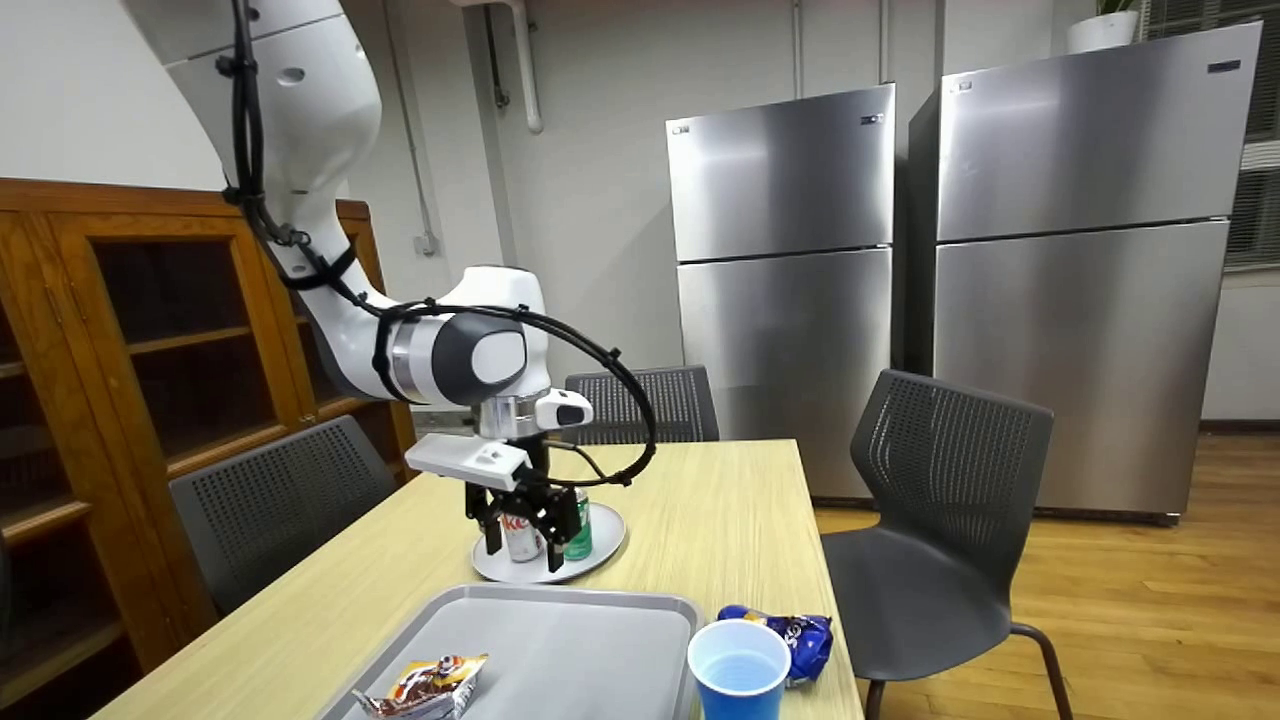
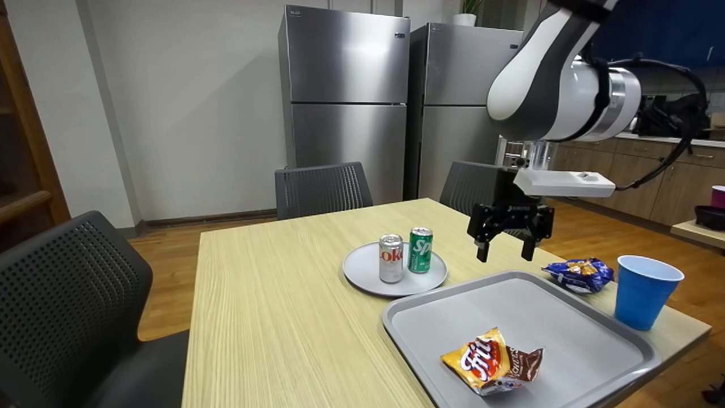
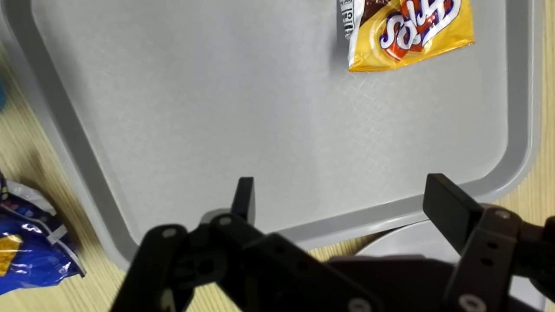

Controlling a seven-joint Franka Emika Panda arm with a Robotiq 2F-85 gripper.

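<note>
1. The gray serving tray lies below the gripper, which hovers near the rim facing the round plate, apart from both.
2. Look at those fingers: spread wide, dark and blocky, facing each other, outlined against the tray in the wrist view!
3. Well clear of them on the tray's smooth floor, there's a crinkled, glossy Fritos bag, yellow giving way to brown.
4. Over on that pale, flat plate, two upright metal cylinders: a silver Coke can just beside a green Sprite can.
5. Along another side of the tray, a shiny, rumpled blue snack bag sits near a tapered blue cup.
6. All of it rests on a pale wood-grain table, with gray chairs, their backs perforated, around it.
7. And beyond, two stainless-steel refrigerators gleam behind honey-colored floorboards; a glass-fronted wooden cabinet shows in an exterior view.
</note>
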